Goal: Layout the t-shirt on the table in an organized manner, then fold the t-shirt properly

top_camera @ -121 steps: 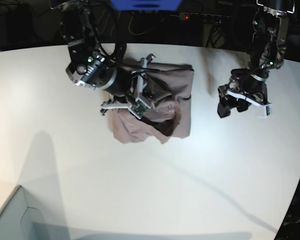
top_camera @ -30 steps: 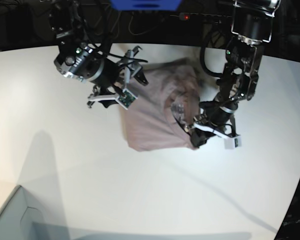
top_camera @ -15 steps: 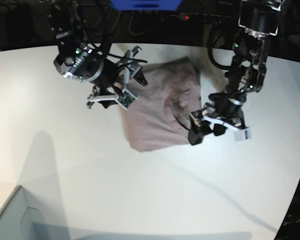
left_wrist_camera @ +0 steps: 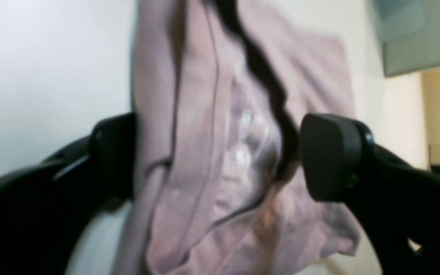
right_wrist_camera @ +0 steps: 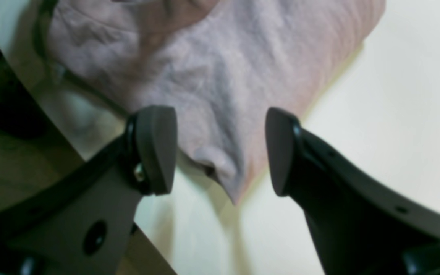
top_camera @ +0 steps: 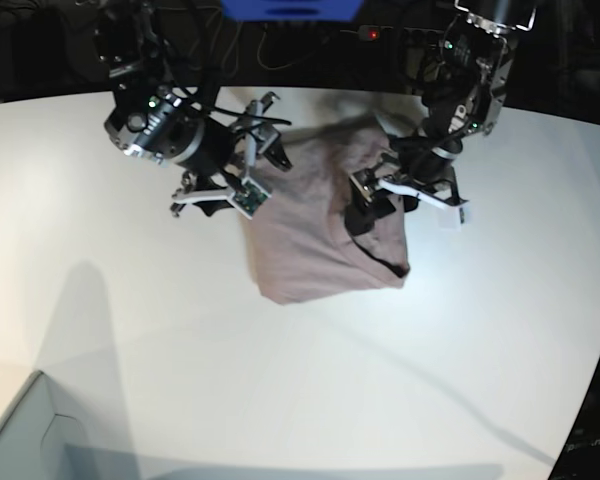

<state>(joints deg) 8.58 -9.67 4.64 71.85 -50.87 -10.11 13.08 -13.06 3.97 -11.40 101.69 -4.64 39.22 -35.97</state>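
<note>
The mauve t-shirt (top_camera: 310,235) lies in a folded, roughly square heap on the white table (top_camera: 280,380). My left gripper (top_camera: 388,203) hovers over the shirt's right part, jaws wide open. In the left wrist view the left gripper (left_wrist_camera: 220,156) has creased folds of the t-shirt (left_wrist_camera: 212,126) lying between and below its fingers, not pinched. My right gripper (top_camera: 255,160) is at the shirt's upper left corner. The right wrist view shows the right gripper (right_wrist_camera: 220,152) open above a pointed corner of the t-shirt (right_wrist_camera: 220,76).
A grey box corner (top_camera: 20,440) sits at the near left edge of the table and shows again as the grey box (left_wrist_camera: 414,34) in the left wrist view. Dark cables and equipment lie beyond the table's far curved edge (top_camera: 310,90).
The left gripper, shut at the shirt's near right edge a second ago, has opened, let the cloth go and moved back over the shirt. The right arm has stayed in place.
</note>
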